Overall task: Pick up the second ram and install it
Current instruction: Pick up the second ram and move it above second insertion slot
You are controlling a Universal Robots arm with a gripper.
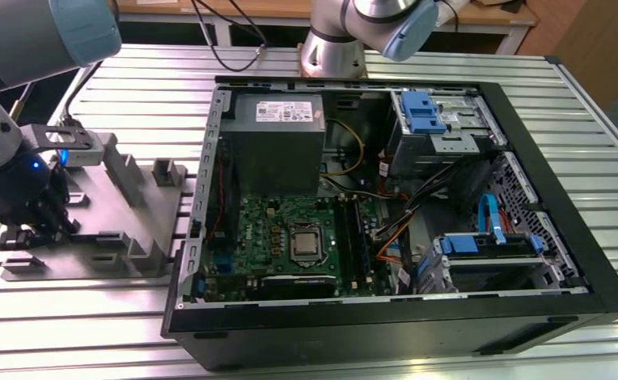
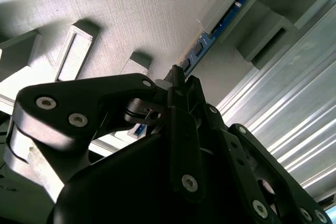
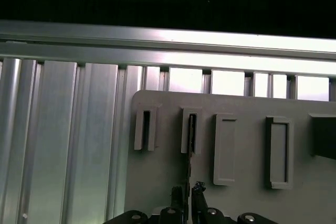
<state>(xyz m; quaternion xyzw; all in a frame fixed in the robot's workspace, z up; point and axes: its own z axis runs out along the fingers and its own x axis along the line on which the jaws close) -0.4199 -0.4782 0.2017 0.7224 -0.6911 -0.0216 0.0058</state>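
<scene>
One second ram (image 3: pixel 190 148) edge-up in holder (image 3: pixel 157 182) slot, claw (image 3: pixel 188 192) pinching its middle.

One ram (image 2: pixel 202 43), one fixture (image 1: pixel 129 206), one case (image 1: pixel 393 321) (open).

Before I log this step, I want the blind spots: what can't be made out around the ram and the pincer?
Second wrist view: the pincer covers part of the second ram.
First wrist view: the second ram is edge-on, so its chips are hidden.
Exterior view: the memory slots are too dark to tell whether a stick is seated.
</scene>
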